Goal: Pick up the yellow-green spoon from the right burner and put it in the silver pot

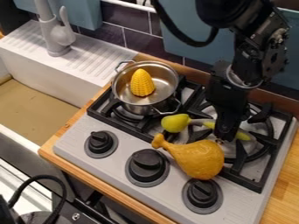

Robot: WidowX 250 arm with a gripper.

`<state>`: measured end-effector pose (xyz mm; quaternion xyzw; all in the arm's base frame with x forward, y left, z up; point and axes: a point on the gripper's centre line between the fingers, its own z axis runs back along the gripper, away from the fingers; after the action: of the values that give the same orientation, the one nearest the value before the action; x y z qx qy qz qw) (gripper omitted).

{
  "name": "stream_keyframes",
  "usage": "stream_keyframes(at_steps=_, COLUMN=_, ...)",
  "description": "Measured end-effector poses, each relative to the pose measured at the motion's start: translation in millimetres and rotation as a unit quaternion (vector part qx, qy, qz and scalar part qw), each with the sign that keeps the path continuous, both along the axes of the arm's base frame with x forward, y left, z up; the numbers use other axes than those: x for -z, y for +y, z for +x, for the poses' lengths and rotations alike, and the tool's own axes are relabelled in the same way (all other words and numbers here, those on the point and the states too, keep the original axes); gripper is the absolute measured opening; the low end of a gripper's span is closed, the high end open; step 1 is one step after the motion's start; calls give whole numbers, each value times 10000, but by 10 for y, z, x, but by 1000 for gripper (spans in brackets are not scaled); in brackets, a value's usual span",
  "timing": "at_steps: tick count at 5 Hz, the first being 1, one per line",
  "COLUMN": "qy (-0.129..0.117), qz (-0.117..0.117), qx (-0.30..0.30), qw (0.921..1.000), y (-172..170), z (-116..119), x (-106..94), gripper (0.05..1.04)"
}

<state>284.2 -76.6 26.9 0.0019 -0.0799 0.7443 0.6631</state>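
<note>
With twelve o'clock at the top of the view, the black gripper [224,138] hangs down over the right burner [264,151], and its body hides the burner's middle. Whether it is released or clenched cannot be told, nor whether it grasps anything. Behind its lower end runs a pale stalk [201,123], with a yellow-green rounded piece [175,123] at ten o'clock and a narrower green piece [242,136] at three; the black shape covers the stretch between, so whether these are one object or several is unclear. The toy drumstick [201,159] lies just beside the gripper at seven o'clock, its knobbed end aimed at ten and its thick end close to the right-hand knob [203,194]. Two more knobs, the middle one [147,166] and the left one [101,143], sit toward eight and nine o'clock along the stove's front. The stove [73,137] is edged by wooden counter [289,190] from three to five o'clock and by the sink [41,105] toward nine, its basin cut off at the left. The tiled wall [140,41] rises close behind. At ten o'clock from the gripper, a steel pot [140,107] stands on the left burner, handles toward eleven and five; inside, a toy corn cob [142,83] stands tip up, its base partly hard to make out.
</note>
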Motion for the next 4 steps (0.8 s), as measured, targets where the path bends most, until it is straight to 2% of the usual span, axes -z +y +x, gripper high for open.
stream_keyframes(at_steps=1, qy=-15, qz=-102, qx=45, qw=9999, y=39, z=-3, x=-114, gripper=245)
stream_keyframes(at_steps=2, qy=-402, qz=-309, qx=159, qw=9986, y=48, z=53, x=-370, gripper=245)
stream_keyframes(at_steps=3, qy=-638, qz=-726, qx=447, qw=9943, y=39, z=65, x=-599, gripper=245)
stream_keyframes(at_steps=4, qy=-651, qz=-995, qx=507, qw=9916, y=32, z=57, x=-764, gripper=245)
